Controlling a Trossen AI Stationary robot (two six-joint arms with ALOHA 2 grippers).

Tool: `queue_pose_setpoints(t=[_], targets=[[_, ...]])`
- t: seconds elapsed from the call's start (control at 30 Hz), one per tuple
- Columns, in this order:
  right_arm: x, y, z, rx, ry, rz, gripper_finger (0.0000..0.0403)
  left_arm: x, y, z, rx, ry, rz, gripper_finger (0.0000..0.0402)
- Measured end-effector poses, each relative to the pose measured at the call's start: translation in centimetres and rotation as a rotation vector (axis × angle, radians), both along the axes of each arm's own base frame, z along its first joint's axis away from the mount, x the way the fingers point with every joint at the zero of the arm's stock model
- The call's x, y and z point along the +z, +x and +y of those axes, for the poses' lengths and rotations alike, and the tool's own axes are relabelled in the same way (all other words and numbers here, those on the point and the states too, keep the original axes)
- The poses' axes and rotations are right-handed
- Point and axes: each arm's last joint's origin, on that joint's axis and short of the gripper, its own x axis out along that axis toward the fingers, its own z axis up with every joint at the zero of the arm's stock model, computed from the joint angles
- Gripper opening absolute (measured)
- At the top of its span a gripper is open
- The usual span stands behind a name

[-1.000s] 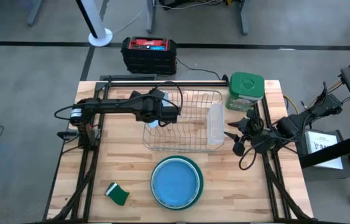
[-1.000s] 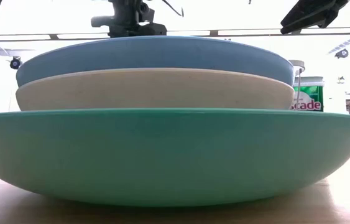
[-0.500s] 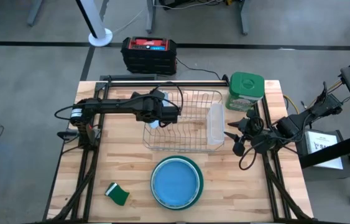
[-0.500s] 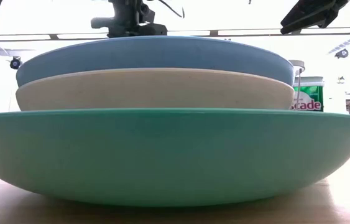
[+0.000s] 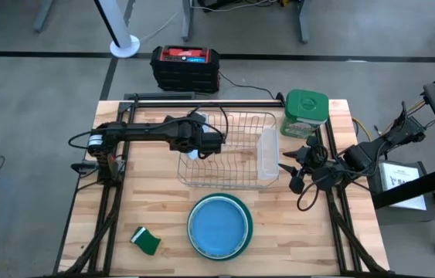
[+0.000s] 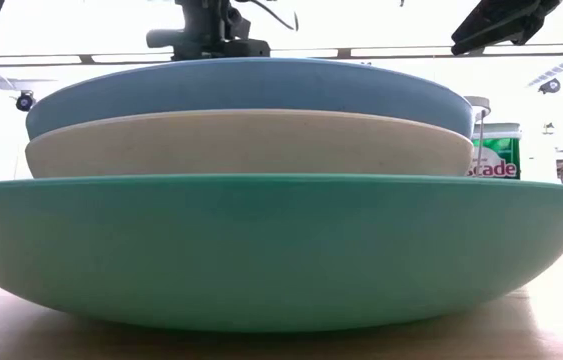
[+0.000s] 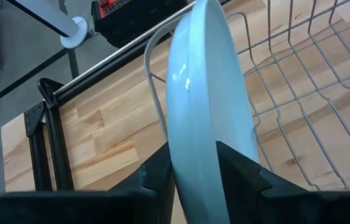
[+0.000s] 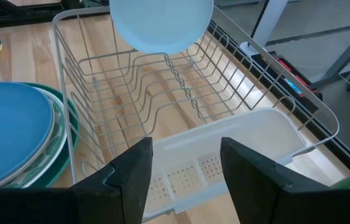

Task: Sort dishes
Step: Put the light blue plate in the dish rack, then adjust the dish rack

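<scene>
Blue plate (image 7: 206, 93) edge-on between left jaws

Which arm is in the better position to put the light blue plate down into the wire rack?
The left. Its gripper is shut on the light blue plate, held on edge over the wire rack. The right gripper is open and empty, waiting beside the rack's white tray.

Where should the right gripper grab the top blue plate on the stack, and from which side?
Take the blue plate by its rim, on the edge facing the right gripper, probably coming in low from that side. It lies flat on the cream plate and teal plate, and the cream one's rim shows around it, so only the edge offers a pinch.
</scene>
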Motion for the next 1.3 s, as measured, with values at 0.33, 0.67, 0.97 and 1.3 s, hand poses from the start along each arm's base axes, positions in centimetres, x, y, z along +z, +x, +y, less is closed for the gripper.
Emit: queue_pose_setpoints(t=[0.33, 0.67, 0.97, 1.3], targets=[[0.0, 0.0, 0.0, 0.000, 0.000, 0.000, 0.0183, 0.0, 0.0, 0.0, 0.000, -0.002, -0.001, 0.0128], [0.0, 0.0, 0.0, 0.000, 0.000, 0.000, 0.0183, 0.0, 0.0, 0.0, 0.001, 0.003, -0.002, 0.0145], [0.0, 0.0, 0.0, 0.005, -0.006, 0.003, 0.0183, 0.2, 0.0, -0.2, -0.036, -0.010, 0.021, 0.0146], [-0.9, 1.3, 3.4, 0.537, 0.099, 0.087, 0.0183, 6.4, 0.0, -4.4, -0.323, 0.117, -0.044, 0.0146]])
